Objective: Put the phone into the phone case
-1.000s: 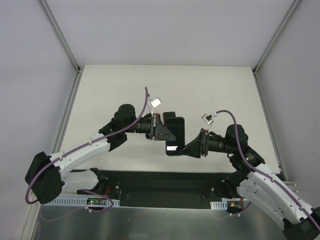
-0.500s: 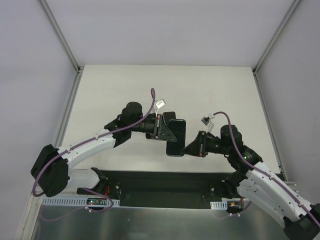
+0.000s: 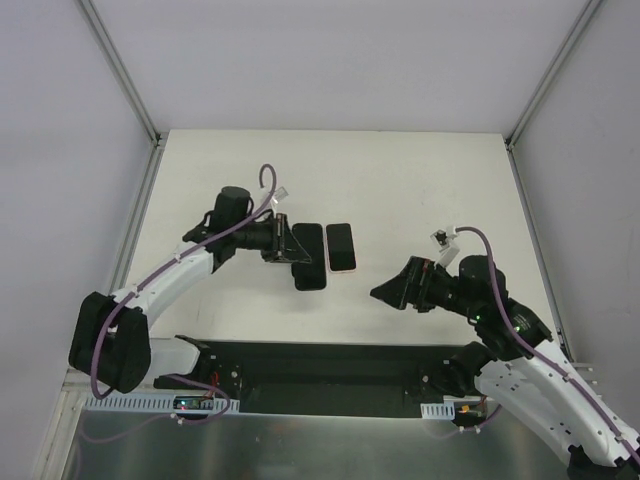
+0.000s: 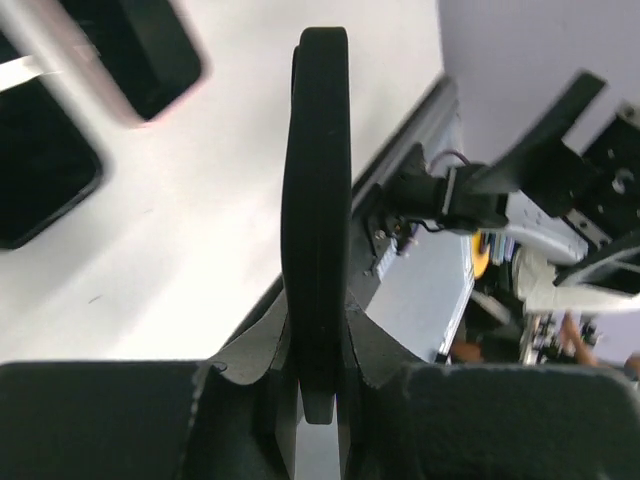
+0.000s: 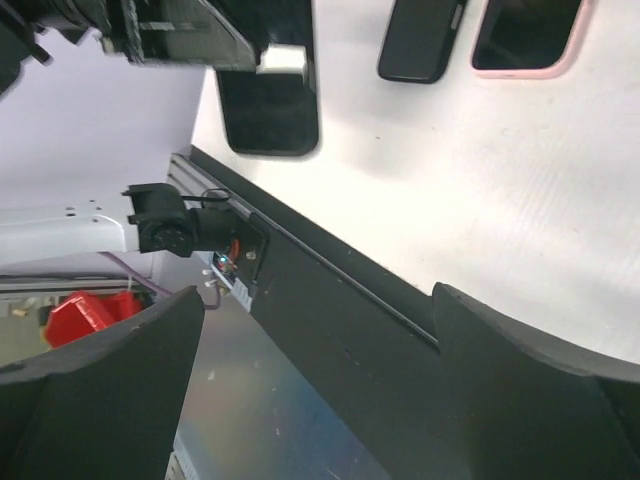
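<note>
My left gripper (image 3: pixel 296 260) is shut on a black phone (image 3: pixel 311 277), seen edge-on between its jaws in the left wrist view (image 4: pixel 316 200). In the right wrist view this phone (image 5: pixel 268 100) hangs just left of two things lying flat on the table. One is a black phone case (image 3: pixel 308 243) (image 5: pixel 420 40). The other is a pink-rimmed case (image 3: pixel 341 246) (image 5: pixel 525 35) with a dark glossy face in it. My right gripper (image 3: pixel 385 293) (image 5: pixel 315 300) is open and holds nothing, well to the right of them.
The black base plate (image 3: pixel 320 365) and the metal ledge run along the near edge, below both arms. Aluminium rails (image 3: pixel 135 250) border the white table on the left and right.
The two grippers were together on a phone at the centre. My right gripper has opened and drawn back to the right. My left arm has swung left, holding the black phone.
</note>
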Action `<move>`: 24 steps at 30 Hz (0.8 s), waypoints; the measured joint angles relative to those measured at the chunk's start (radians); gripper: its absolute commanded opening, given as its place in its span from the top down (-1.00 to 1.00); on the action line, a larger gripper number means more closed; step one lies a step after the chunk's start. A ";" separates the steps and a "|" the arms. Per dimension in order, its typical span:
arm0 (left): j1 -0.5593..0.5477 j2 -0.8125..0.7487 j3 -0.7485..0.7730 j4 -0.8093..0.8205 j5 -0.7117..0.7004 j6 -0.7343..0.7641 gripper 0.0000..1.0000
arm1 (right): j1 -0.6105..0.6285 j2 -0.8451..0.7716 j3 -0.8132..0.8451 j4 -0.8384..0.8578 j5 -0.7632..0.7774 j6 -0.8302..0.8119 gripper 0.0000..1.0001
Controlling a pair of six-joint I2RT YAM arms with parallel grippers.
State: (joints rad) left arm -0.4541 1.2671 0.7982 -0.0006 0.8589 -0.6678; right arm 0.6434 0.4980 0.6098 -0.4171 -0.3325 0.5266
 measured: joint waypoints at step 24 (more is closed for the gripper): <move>0.423 0.644 0.425 -0.495 0.048 0.411 0.84 | 0.000 -0.062 0.108 -0.261 0.082 -0.206 -0.99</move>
State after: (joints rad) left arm -0.0315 1.9114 1.2236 -0.4957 0.9066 -0.2569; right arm 0.6430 0.4358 0.7174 -0.6777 -0.2504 0.3210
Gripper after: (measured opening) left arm 0.124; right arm 0.995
